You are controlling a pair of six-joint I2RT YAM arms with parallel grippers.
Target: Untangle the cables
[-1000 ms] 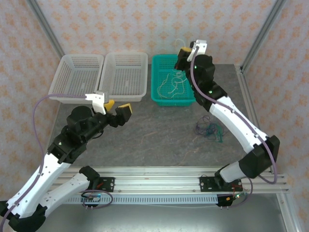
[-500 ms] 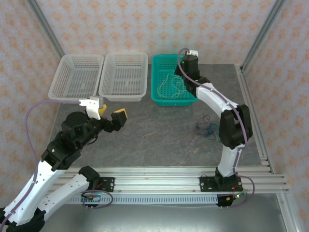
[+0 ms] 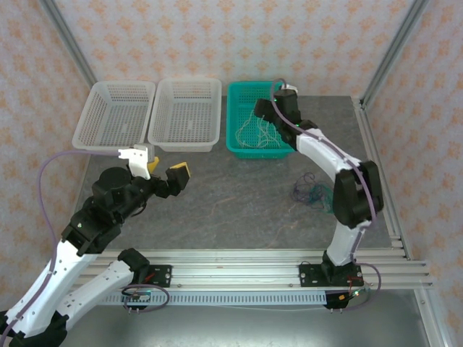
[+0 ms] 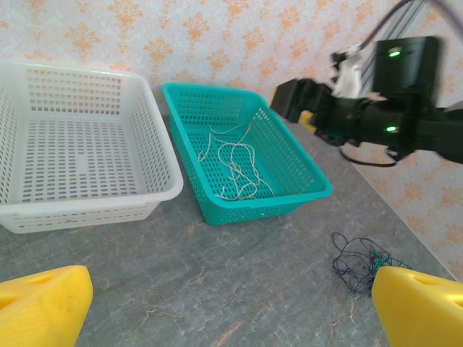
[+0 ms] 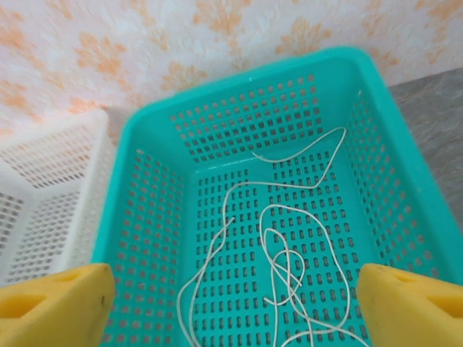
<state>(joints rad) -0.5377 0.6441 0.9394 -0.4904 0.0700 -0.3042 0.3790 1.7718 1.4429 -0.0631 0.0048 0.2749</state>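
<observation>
Cream-white cables [image 5: 289, 253] lie in loose loops on the floor of the teal basket [image 5: 239, 79]. My right gripper [image 5: 235, 303] hangs open just above them, its yellow pads [image 5: 54, 303] wide apart and holding nothing. From above, that gripper [image 3: 265, 116] sits over the teal basket [image 3: 239, 148] and its cream-white cables [image 3: 262, 129]. A dark purple and green clump of cables [image 3: 312, 194] lies on the table right of centre. My left gripper [image 3: 168, 171] is open and empty over the table's left, facing the teal basket [image 4: 268, 210] and the clump [image 4: 358, 262].
Two white baskets [image 3: 116, 141] [image 3: 187, 141] stand side by side left of the teal one, all along the back. Metal frame posts [image 3: 69, 43] rise at the back corners. A rail [image 3: 239, 271] runs along the near edge.
My right gripper came down from high above the teal basket to just over it and opened, leaving a cream-white strand in the basket. The left arm drew back slightly to the left.
</observation>
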